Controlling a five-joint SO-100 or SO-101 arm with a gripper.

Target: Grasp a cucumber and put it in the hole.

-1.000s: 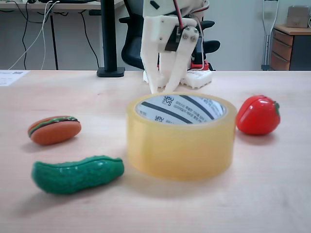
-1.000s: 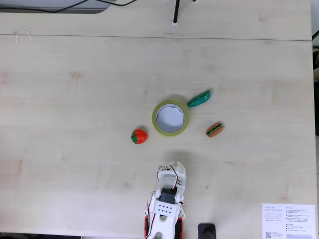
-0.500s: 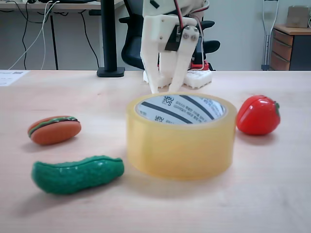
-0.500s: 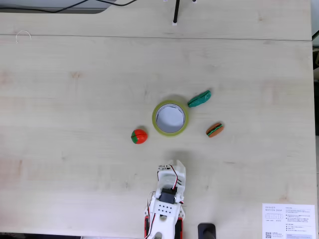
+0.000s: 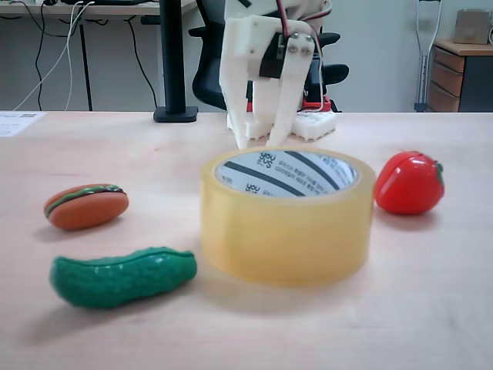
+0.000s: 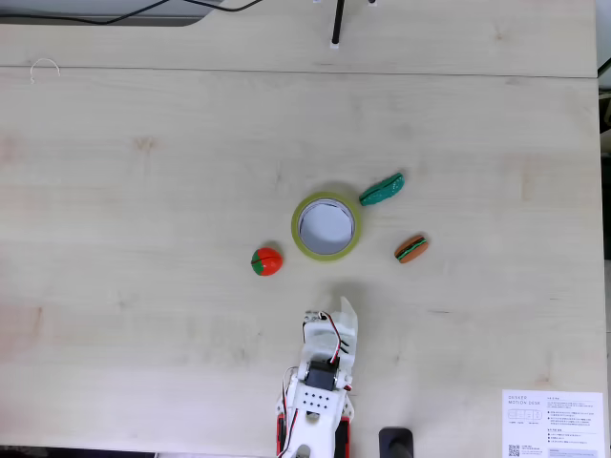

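The dark green bumpy cucumber (image 5: pixel 123 276) lies on the table at the front left of the tape roll (image 5: pixel 285 231); from above, the cucumber (image 6: pixel 382 189) touches or nearly touches the roll's (image 6: pixel 298 229) upper right rim. The hole (image 5: pixel 285 173) shows its white striped core and holds nothing (image 6: pixel 326 225). My white gripper (image 5: pixel 256 141) hangs behind the roll, fingertips pointing down, slightly open and holding nothing. In the top-down fixed view my gripper (image 6: pixel 329 308) sits below the roll, well away from the cucumber.
A red toy tomato (image 5: pixel 408 183) lies right of the roll, seen from above at the tomato (image 6: pixel 266 260). An orange-brown toy burger (image 5: pixel 86 206) lies beyond the cucumber, the burger (image 6: pixel 410 249) lower right of the roll. A black post (image 5: pixel 173 62) and a printed sheet (image 6: pixel 554 420) stand near table edges.
My gripper has lifted a little and edged toward the tape roll, its fingers spreading slightly. The cucumber, roll, tomato and burger have not moved.
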